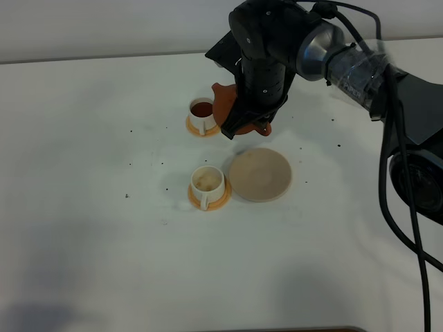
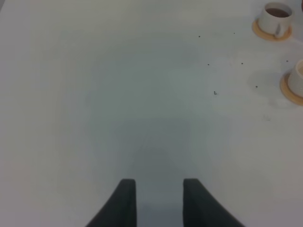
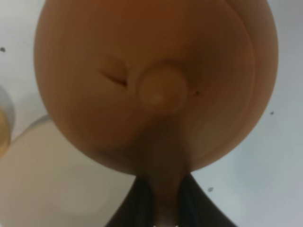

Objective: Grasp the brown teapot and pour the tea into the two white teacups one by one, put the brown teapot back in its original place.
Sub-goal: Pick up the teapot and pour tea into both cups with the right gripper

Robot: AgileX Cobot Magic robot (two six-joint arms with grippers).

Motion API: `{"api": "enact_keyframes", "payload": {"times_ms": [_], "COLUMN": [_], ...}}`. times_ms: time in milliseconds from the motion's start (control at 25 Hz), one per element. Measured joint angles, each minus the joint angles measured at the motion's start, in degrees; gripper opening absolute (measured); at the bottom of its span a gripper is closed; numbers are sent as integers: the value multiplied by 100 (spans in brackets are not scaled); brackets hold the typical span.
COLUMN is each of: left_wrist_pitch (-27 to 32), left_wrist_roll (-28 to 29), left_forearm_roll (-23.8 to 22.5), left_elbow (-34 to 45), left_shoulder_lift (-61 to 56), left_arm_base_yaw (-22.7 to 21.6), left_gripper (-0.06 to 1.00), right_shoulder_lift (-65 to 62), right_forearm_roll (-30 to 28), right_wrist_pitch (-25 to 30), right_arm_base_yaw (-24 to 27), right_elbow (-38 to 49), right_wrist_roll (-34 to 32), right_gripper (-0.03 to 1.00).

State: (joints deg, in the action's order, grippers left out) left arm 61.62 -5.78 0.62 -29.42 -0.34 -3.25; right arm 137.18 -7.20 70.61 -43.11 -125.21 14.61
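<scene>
right gripper clamped on smooth round clay teapot handle | left gripper apart | flat beige disc

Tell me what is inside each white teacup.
Far teacup: dark reddish tea. Near teacup: pale inside, no dark liquid visible. Neither interior is covered.

The right arm comes in over the table's right edge and stretches toward the middle, nearer the far edge. Its wrist bends steeply downward, so the right gripper points at the tabletop with its jaws clamped on the handle of the brown teapot, which hangs clear of the surface. The left gripper hovers over bare table, its two dark fingers apart, nothing between them.
</scene>
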Motion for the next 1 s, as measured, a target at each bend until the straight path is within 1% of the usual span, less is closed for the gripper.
{"api": "enact_keyframes", "payload": {"times_ms": [360,720,840,1000], "left_wrist_pitch": [0,0,0,0], "left_wrist_roll": [7,2,2,2], "left_forearm_roll": [0,0,0,0], "left_elbow": [0,0,0,0], "left_shoulder_lift": [0,0,0,0], "left_arm_base_yaw": [0,0,0,0], "left_gripper": [25,25,25,25], "right_shoulder_lift": [213,-360,-733,-1413], "right_forearm_roll": [25,22,26,29], "right_wrist_pitch": [-16,-16,-51,-54], "right_arm_base_yaw": [60,56,4,-76], "right_elbow": [8,47,346,1310], "right_wrist_roll": [61,-66,-197,-250], "right_gripper": [9,9,9,9]}}
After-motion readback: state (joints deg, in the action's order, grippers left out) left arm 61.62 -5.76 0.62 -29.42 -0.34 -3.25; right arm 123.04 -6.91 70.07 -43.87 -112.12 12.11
